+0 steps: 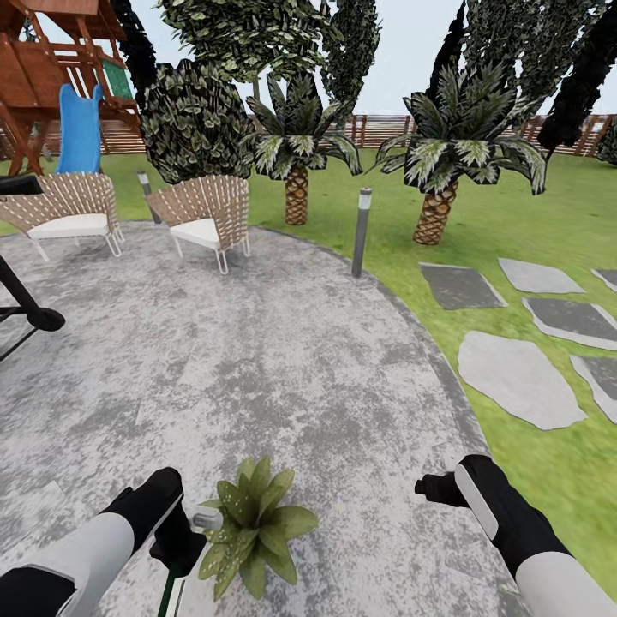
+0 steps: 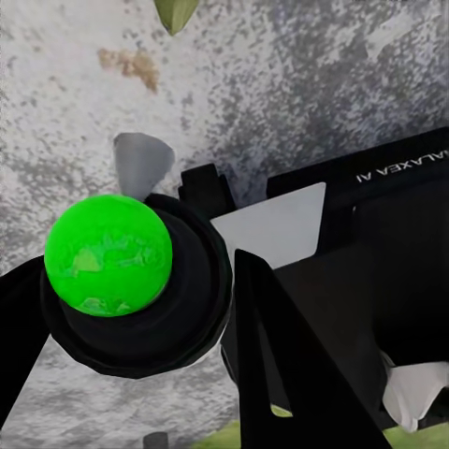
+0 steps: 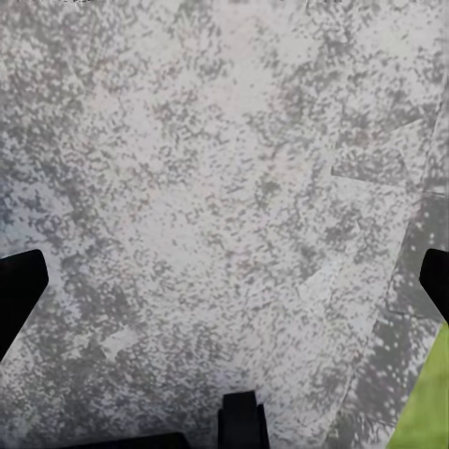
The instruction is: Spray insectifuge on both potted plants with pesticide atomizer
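The left hand (image 1: 176, 548) gripped the slim dark green spray bottle (image 1: 174, 591), just beside a potted rosette of pale-speckled green leaves (image 1: 254, 523). The right hand (image 1: 435, 488) hovered empty over the mottled grey stone patio (image 1: 257, 360), fingers spread wide.

A slim dark green spray bottle with a white label and bright green ball top (image 1: 180, 576) sits clamped in the black left gripper (image 1: 176, 540), just beside a small rosette of pointed, pale-speckled green leaves (image 1: 254, 523) on the round grey mottled stone patio (image 1: 257, 368).
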Motion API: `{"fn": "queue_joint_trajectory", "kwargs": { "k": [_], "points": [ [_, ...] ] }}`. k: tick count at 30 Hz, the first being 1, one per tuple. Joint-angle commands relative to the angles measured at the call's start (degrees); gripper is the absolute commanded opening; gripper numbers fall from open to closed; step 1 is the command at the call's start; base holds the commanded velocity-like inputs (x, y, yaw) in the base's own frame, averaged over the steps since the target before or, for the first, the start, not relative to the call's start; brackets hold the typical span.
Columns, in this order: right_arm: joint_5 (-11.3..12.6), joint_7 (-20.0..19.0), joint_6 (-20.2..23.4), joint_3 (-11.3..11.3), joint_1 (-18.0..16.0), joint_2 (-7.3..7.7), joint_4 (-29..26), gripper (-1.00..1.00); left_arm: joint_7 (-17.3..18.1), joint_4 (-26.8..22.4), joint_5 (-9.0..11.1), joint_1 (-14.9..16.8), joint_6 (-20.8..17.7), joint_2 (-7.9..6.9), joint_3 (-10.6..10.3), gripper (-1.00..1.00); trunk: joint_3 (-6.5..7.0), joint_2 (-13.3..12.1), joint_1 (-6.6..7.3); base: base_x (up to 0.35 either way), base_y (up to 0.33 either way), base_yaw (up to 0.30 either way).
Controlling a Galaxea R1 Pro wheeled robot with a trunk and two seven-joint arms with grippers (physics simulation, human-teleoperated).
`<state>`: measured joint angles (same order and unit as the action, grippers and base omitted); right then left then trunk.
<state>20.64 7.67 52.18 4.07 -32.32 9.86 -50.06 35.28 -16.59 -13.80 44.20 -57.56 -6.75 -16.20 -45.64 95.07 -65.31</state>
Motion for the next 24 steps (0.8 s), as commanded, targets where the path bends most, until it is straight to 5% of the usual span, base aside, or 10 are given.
{"fn": "queue_joint_trajectory", "kwargs": {
  "k": [1,14,24],
  "points": [
    [0.6,0.58,0.14,0.24,-0.03,0.07,-0.06,1.0,0.58,-0.12,-0.64,0.01,-0.13,-0.02,-0.06,-1.0,0.13,-0.39,0.23,0.0,0.0,0.0],
    [0.63,0.58,0.17,0.24,-0.03,0.07,-0.04,1.0,0.58,-0.11,-0.53,-0.01,-0.1,-0.02,-0.06,-1.0,2.11,-4.8,2.65,0.0,0.0,0.0],
    [0.63,0.55,0.15,0.24,-0.03,0.07,0.04,1.0,0.67,-0.11,-0.51,-0.7,-0.09,-0.01,-0.01,-1.0,2.11,-4.8,2.65,0.0,-0.043,0.013]
  ]
}}
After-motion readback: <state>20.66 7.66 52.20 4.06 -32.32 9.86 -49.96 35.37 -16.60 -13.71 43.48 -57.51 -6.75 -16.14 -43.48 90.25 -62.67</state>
